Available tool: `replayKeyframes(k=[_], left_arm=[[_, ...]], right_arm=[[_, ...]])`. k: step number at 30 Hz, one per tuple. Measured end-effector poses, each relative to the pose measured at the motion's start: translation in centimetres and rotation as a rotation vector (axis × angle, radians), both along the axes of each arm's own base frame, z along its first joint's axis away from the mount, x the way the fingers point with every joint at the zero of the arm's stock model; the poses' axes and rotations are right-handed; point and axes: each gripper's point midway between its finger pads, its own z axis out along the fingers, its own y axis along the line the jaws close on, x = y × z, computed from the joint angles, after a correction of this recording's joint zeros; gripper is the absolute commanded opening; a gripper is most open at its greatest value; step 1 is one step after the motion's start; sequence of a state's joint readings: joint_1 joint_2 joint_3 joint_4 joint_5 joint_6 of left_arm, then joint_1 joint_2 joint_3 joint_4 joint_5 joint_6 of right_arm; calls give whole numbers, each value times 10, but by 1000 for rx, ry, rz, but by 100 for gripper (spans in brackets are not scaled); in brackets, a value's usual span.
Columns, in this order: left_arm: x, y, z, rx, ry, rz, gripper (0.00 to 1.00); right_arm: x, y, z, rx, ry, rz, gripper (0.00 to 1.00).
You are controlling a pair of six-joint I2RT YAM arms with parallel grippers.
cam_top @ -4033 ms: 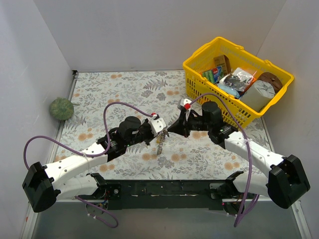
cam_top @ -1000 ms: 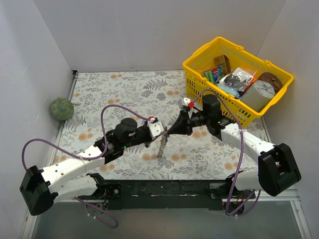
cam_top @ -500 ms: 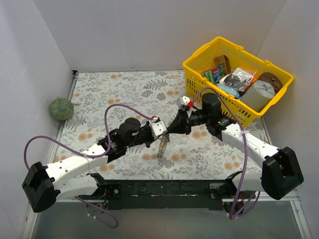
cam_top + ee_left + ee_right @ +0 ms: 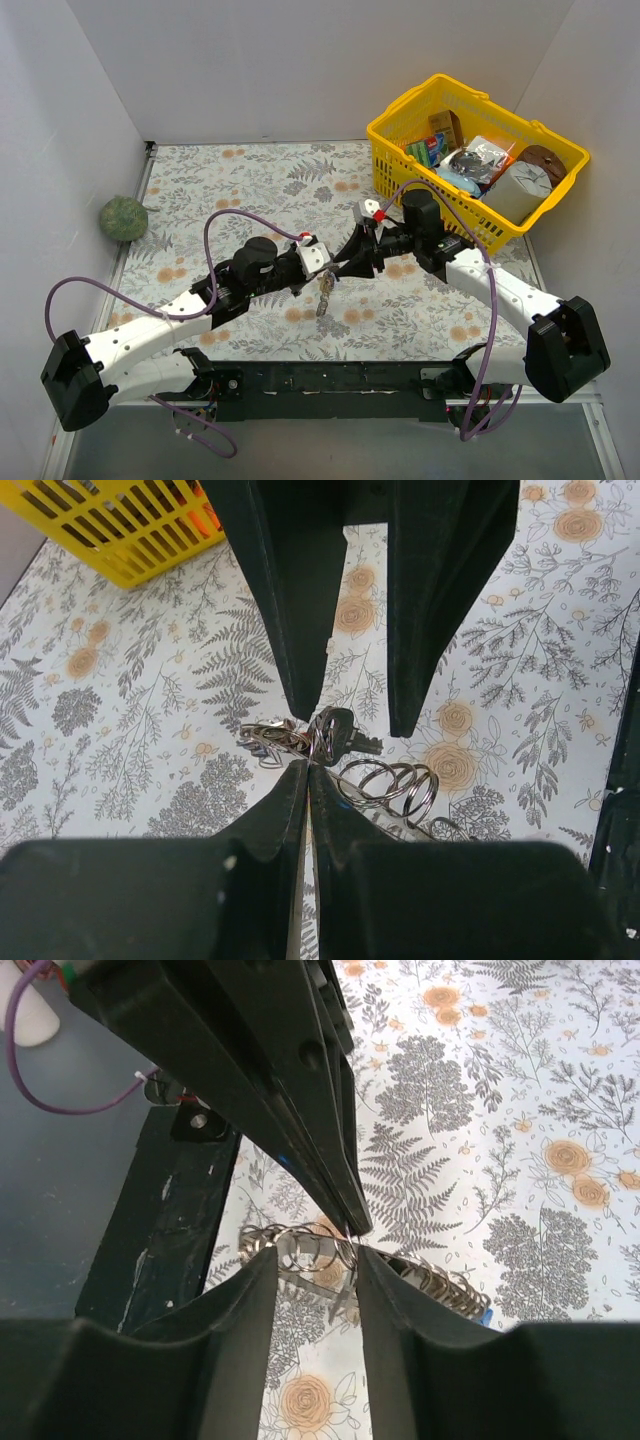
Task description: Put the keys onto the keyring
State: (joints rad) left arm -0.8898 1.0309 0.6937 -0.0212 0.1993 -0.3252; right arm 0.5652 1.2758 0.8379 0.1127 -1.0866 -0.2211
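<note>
Over the table (image 4: 250,180), left hand (image 4: 305,777) pinches the keyring (image 4: 298,1246); right hand (image 4: 315,1265) gapes partly.

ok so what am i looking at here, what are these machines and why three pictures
These are two robot arms bolted at the near edge of a floral-covered table. One picture looks down from above: left arm on the left, right arm on the right. The other two come from a camera on each wrist; the dark wedges at the bottom are that arm's own jaws. The left arm's jaws are shut on the keyring, a bunch of silvery loops with a dark key beside them. The right arm's jaws stand open close by. A yellow basket and a green ball sit further off.
</note>
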Motion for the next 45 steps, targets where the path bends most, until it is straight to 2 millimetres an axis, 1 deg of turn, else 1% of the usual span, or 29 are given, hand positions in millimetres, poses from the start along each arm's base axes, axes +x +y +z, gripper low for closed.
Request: replayKeyframes(k=[5, 8, 9, 10, 13, 15, 16, 19, 23, 27, 38, 45], left_arm=[[-2, -1, 8, -21, -13, -13, 0], [-3, -1, 8, -23, -12, -19, 0], [-4, -1, 8, -23, -12, -21, 0], [-4, -1, 8, -23, -12, -21, 0], [-4, -1, 8, -22, -14, -23, 0], [-4, -1, 9, -23, -15, -23, 0], [-4, -1, 9, -24, -16, -22, 0], [-4, -1, 10, -25, -18, -23, 0], [-5, 0, 6, -20, -16, -22, 0], [-5, 1, 4, -14, -14, -19, 0], [0, 2, 2, -8, -13, 4, 0], [3, 0, 5, -21, -17, 14, 0]], right_arm=[[3, -2, -7, -22, -15, -18, 49], [5, -2, -9, -29, -16, -25, 44], [6, -2, -10, -32, -14, -28, 40], [6, -1, -12, -35, -10, -29, 32], [8, -1, -16, -44, -1, -33, 22], [9, -1, -19, -52, 7, -39, 20], [10, -1, -20, -57, 12, -42, 15], [12, -1, -24, -70, 20, -50, 7], [14, 0, -26, -77, 22, -55, 1], [14, -2, -28, -93, 33, -62, 1], [15, -3, -22, -92, 33, -69, 1], [16, -4, -18, -93, 49, -73, 1]])
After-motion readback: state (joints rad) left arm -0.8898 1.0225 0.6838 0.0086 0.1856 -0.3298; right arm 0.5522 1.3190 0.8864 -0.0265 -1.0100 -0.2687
